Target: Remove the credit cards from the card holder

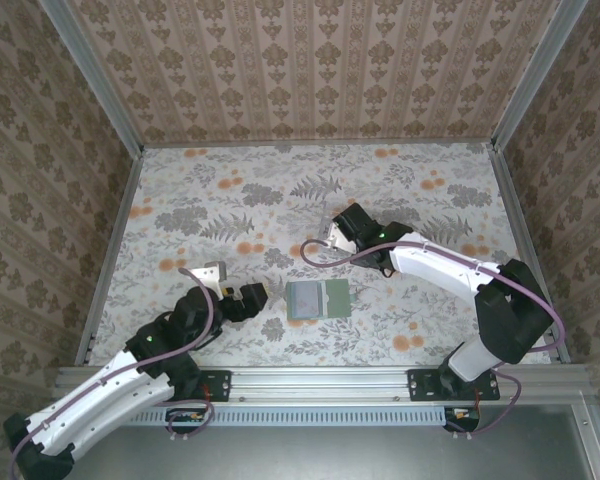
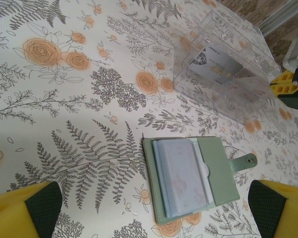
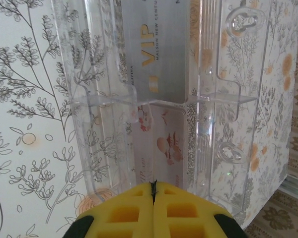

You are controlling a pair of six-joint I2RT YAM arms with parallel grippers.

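1. Top external view: my left tool (image 1: pixel 248 297) stands released, jaws wide, just beside the card holder (image 1: pixel 317 298) at its 9 o'clock. My right tool (image 1: pixel 340 232) is clenched, off at the holder's 1 o'clock.
2. Right wrist view: my yellow pads (image 3: pixel 129 213) meet along a thin seam with nothing visible between them. They hang over the clear tray (image 3: pixel 223 163), where a VIP card (image 3: pixel 159 49) and a second printed card (image 3: pixel 166 144) already lie.
3. The card holder lies open and flat on the counter (image 1: pixel 230 200), toward 6 o'clock from its middle. From the left wrist I see its snap tab (image 2: pixel 246 161) at 3 o'clock and the pale credit cards (image 2: pixel 181 181) stacked in the slots. I cannot tell how many.
4. I judge the cards thin, stiff, light and slick. The holder looks light too, so it may slide or lift when a card is pulled. I would pinch a card's free edge by the rounded cut-out at the stack's 3 o'clock and pin the green panel with the other tool.
5. The top view gives both arms and their spacing, but the tray is barely readable there. The left wrist shows the slots, with the tray at the holder's 1 o'clock. The right wrist shows the print on the tray's cards.
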